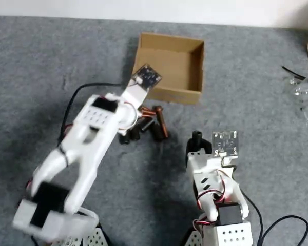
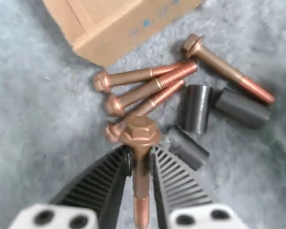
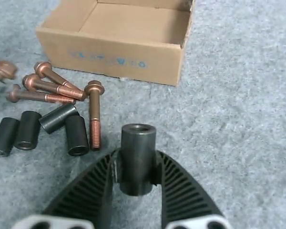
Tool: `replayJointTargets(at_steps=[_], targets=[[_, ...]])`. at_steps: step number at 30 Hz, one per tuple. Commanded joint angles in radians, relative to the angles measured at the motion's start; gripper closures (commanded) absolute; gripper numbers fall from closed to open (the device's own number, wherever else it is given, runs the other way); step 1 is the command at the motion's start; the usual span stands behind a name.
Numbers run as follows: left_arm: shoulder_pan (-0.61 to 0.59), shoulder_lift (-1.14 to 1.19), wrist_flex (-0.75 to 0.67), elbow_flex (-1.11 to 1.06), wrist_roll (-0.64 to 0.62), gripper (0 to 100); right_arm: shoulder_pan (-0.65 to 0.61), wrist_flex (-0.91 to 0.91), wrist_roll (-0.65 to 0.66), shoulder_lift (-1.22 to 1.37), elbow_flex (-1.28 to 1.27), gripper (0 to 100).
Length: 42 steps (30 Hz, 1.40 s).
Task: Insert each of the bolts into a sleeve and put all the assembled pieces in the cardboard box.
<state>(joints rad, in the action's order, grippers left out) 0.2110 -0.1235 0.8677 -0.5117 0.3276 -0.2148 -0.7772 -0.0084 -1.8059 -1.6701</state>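
In the left wrist view my left gripper (image 2: 140, 151) is shut on a copper bolt (image 2: 139, 138), held head-out just above the pile. Several more bolts (image 2: 148, 88) and dark sleeves (image 2: 197, 109) lie on the grey carpet below it, close to the cardboard box (image 2: 119, 24). My right gripper (image 3: 137, 157) is shut on a dark sleeve (image 3: 137, 143), held upright with its bore showing. In the high view the box (image 1: 169, 66) stands open at the back. The left gripper (image 1: 135, 127) is over the pile in front of the box, and the right gripper (image 1: 196, 141) is to the pile's right.
Loose bolts (image 3: 47, 88) and sleeves (image 3: 27, 130) lie in front of the box wall (image 3: 114, 62). Clear plastic items (image 1: 303, 87) lie at the table's right edge. Black cables run from both arm bases. Bare carpet lies between the right gripper and the box.
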Motion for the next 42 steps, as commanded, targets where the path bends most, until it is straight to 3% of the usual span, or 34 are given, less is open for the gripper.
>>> replayJointTargets(at_steps=[1,9,12,18,30,37,42], targets=[[0.028,-0.260,-0.032,-0.102,0.002,99,0.010,0.044,0.009,-0.015,-0.044,99.5],[0.030,-0.535,-0.032,-0.240,-0.003,99,0.010,0.044,0.009,-0.015,-0.044,99.5],[0.030,-0.667,-0.034,-0.308,-0.066,99,0.010,0.044,0.009,-0.015,-0.044,99.5],[0.030,-1.020,-0.052,-0.461,-0.126,99,0.010,0.044,0.009,-0.015,-0.044,99.5],[0.028,-1.709,-0.176,-0.877,-0.121,99,0.010,0.044,0.009,-0.016,-0.044,99.5],[0.028,-1.685,-0.238,-0.923,-0.123,99,0.007,0.211,0.003,-0.005,-0.127,99.5],[0.028,-1.690,-0.387,-1.020,-0.123,99,-0.099,0.209,0.002,-0.005,-0.154,99.5]])
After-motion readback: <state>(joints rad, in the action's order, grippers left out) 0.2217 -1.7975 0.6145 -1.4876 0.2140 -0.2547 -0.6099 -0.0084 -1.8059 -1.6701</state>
